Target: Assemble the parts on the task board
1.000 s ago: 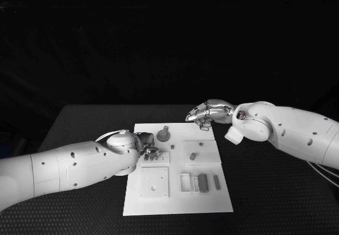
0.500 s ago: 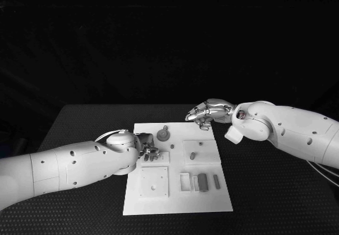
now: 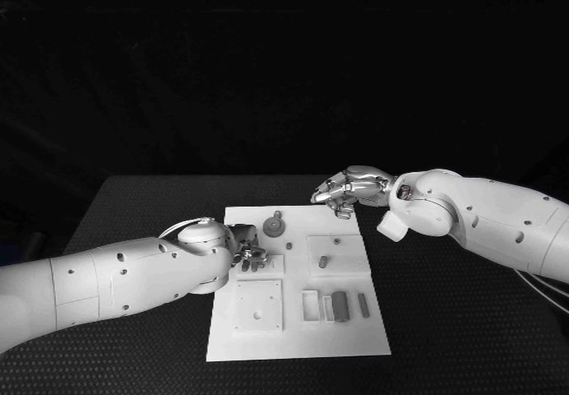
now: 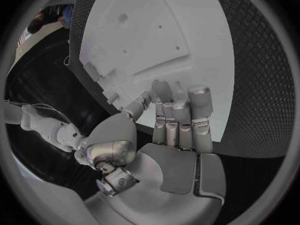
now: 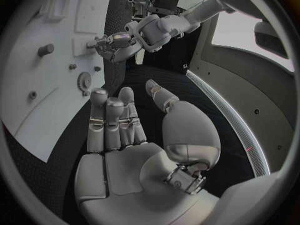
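The white task board [image 3: 297, 337] lies in the middle of the black table. On it are a grey gear-shaped part [image 3: 275, 225], a short peg [image 3: 322, 262] on a square plate, and two grey bars [image 3: 340, 306] near the front. My left hand [image 3: 247, 247] hovers low over the board's left edge, above a small plate with pegs. In the left wrist view its fingers [image 4: 178, 110] stretch out side by side over the board [image 4: 156, 30], with nothing in the palm. My right hand [image 3: 346, 191] hangs above the far right corner; its palm [image 5: 119, 150] is bare, thumb apart.
A square white plate [image 3: 259, 306] with small holes sits at the board's front left, and a white frame [image 3: 311, 304] stands beside the bars. The right wrist view shows the gear [image 5: 83, 80], a peg [image 5: 45, 49] and my left hand [image 5: 115, 40] across the board.
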Tool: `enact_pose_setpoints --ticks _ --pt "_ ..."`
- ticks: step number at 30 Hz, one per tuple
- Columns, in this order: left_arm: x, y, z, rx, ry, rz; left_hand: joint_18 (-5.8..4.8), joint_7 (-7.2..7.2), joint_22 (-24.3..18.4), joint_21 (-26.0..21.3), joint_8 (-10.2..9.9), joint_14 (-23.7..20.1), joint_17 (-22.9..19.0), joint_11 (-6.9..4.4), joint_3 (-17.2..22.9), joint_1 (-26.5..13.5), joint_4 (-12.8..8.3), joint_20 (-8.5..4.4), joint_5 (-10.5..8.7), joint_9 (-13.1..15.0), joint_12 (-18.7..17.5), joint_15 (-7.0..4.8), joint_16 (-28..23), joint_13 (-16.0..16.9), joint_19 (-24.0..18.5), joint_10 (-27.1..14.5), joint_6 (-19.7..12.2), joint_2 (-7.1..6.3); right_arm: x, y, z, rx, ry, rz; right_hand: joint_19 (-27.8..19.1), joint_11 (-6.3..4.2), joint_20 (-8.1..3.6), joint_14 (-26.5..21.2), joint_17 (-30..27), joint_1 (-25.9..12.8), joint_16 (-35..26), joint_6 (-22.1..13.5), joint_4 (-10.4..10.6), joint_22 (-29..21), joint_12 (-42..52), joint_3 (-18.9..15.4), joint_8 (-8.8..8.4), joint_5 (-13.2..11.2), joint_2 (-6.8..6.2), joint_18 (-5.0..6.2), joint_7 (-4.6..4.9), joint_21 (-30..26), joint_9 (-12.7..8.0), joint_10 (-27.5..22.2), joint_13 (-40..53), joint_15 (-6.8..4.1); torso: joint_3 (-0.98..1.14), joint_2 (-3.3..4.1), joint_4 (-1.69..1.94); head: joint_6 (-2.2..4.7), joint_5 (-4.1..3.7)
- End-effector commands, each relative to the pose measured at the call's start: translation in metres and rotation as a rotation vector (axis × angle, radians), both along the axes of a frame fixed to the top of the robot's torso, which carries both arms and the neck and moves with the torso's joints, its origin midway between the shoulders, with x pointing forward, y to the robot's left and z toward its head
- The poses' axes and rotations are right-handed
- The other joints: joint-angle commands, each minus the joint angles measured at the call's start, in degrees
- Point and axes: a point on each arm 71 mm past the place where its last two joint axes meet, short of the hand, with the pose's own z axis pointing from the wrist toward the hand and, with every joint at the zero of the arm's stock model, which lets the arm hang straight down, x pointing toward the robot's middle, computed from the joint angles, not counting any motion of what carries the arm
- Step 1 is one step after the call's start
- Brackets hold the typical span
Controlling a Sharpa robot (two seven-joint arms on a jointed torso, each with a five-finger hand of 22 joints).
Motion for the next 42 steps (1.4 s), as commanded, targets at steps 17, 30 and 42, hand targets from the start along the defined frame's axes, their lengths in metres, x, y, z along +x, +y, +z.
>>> enact_pose_setpoints --ticks 17,30,42 --pt "0.001 0.005 -0.001 -0.042 0.002 0.021 2.69 0.20 1.19 0.19 -0.04 -0.19 0.00 -0.01 3.09 1.32 1.32 -0.16 -0.04 0.07 0.24 -0.94 0.04 0.06 -0.73 -0.44 -0.43 0.31 -0.001 0.001 0.000 0.003 -0.001 0.017 -0.43 -0.12 -0.16 -0.45 -0.09 -0.37 -0.33 -0.03 -0.16 1.00 0.06 0.02 -0.25 -0.22 0.12 2.52 0.33 -0.25 0.10 -0.49 -0.16 0.12 -0.01 0.01 0.01 0.11 -0.08" --pt "0.002 0.013 -0.001 -0.084 0.065 0.057 2.73 0.32 1.17 0.12 -0.14 -0.47 -0.05 0.09 3.19 1.62 1.21 -0.17 -0.35 0.07 0.21 -0.84 -0.06 0.08 -1.03 -0.71 -0.65 0.15 0.000 0.000 0.000 0.002 0.001 0.019 -0.45 -0.11 -0.14 -0.47 -0.09 -0.40 -0.33 -0.04 -0.15 1.00 0.09 0.02 -0.24 -0.22 0.14 2.52 0.33 -0.26 0.10 -0.53 -0.21 0.13 0.04 0.00 -0.02 0.16 -0.17" --pt "0.007 0.017 0.001 -0.100 0.170 0.082 2.74 0.36 1.18 0.12 -0.18 -0.57 -0.04 0.13 3.20 1.80 1.10 -0.17 -0.39 0.07 0.22 -0.79 -0.05 0.10 -1.15 -0.80 -0.74 0.13 0.000 0.000 0.000 0.002 0.002 0.018 -0.46 -0.11 -0.13 -0.49 -0.09 -0.41 -0.32 -0.05 -0.15 1.01 0.12 0.02 -0.24 -0.22 0.15 2.52 0.34 -0.28 0.11 -0.55 -0.25 0.13 0.06 0.00 0.00 0.11 -0.25"
